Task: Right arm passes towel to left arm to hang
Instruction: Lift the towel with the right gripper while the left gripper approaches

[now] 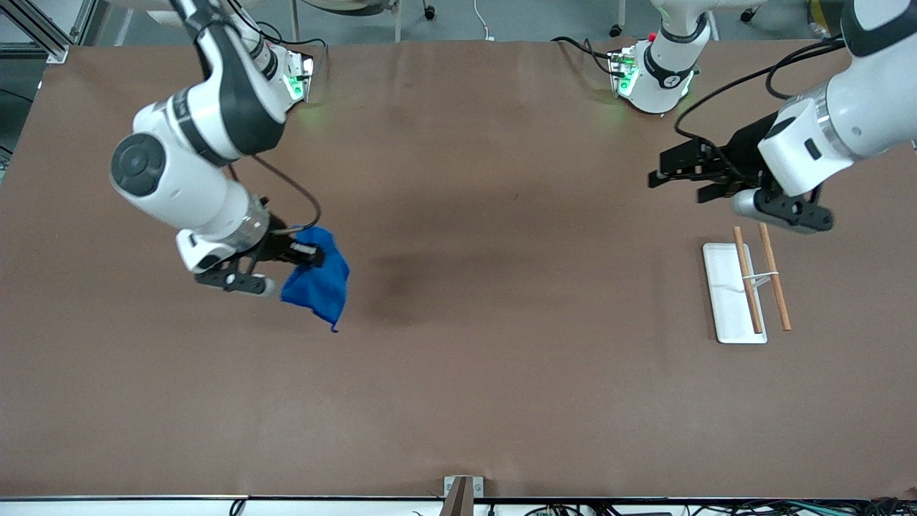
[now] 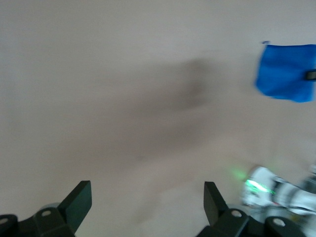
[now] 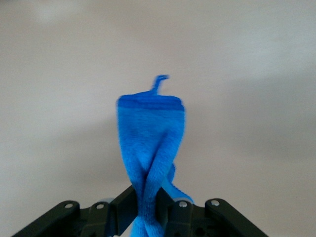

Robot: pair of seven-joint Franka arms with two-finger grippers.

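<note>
Here we see the right end effector (image 1: 304,252) clamped tight on the towel (image 1: 319,283), which hangs bunched and twisted from its fingers above the brown bench (image 1: 501,373), toward the right arm's end. In the right wrist view the blue cloth (image 3: 150,148) trails away from the closed fingers, a thread tail at its tip. The left end effector (image 1: 663,178) hovers with fingers spread wide and nothing between them, over the bench near a white tray (image 1: 727,308) bearing wooden rods (image 1: 775,276).
</note>
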